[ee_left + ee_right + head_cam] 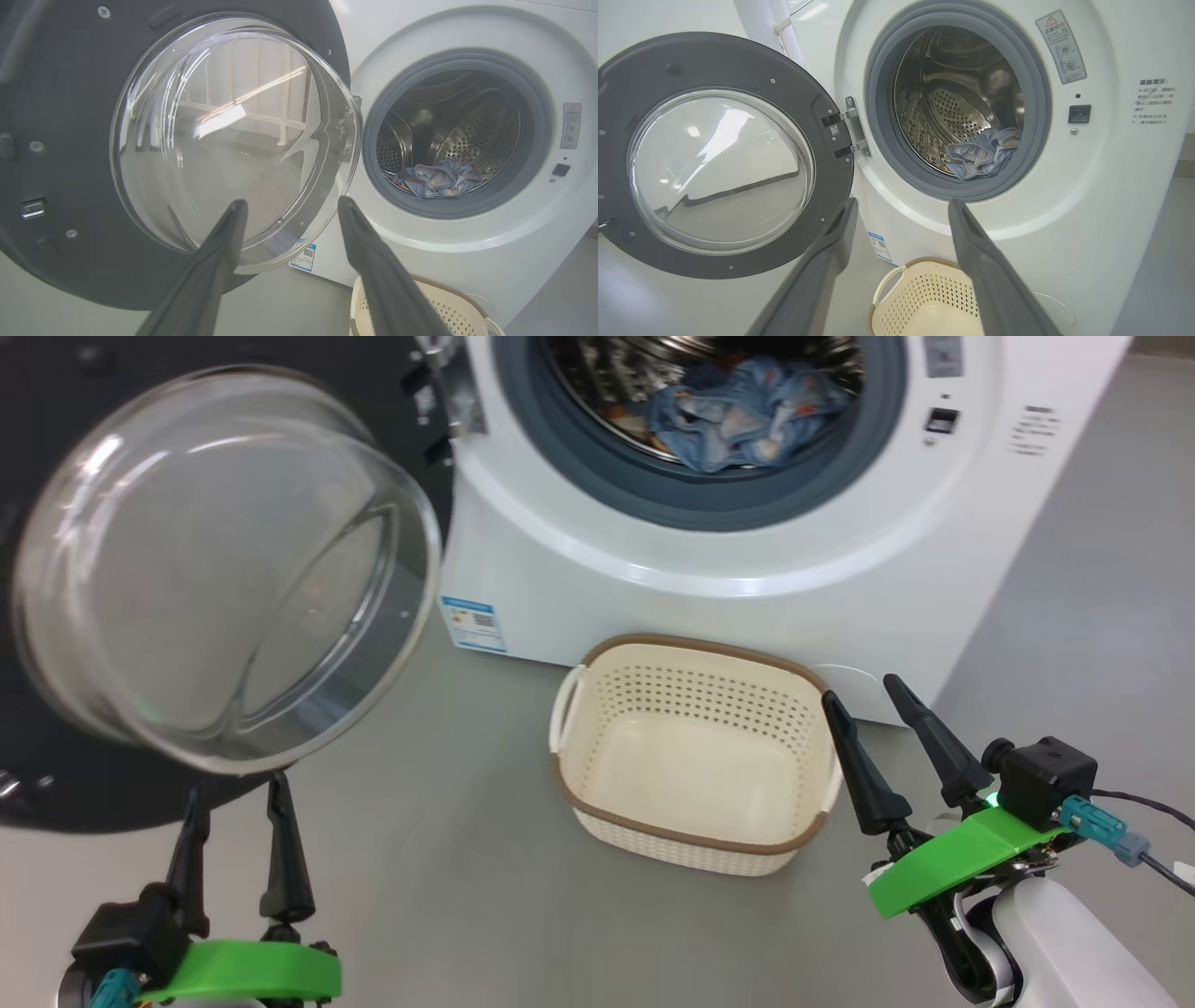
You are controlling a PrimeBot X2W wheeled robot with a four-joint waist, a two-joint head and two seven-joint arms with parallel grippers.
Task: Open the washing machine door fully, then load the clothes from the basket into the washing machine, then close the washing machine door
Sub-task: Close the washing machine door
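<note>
The washing machine (747,607) stands ahead with its mouth uncovered. Its black door (56,775), with the bulging glass bowl (224,569), is swung wide to the left. Light blue clothes (738,415) lie in the steel drum, as the left wrist view (439,179) and right wrist view (983,154) also show. The cream basket (691,649) sits on the floor before the machine with nothing in it. My left gripper (238,787) is open just below the door's glass. My right gripper (861,689) is open beside the basket's right rim, holding nothing.
Grey floor (448,859) spreads around the basket and under the door. A blue label sticker (473,623) sits low on the machine's front. The door's hinge (852,126) is on the left of the mouth, the latch slot (1079,113) on the right.
</note>
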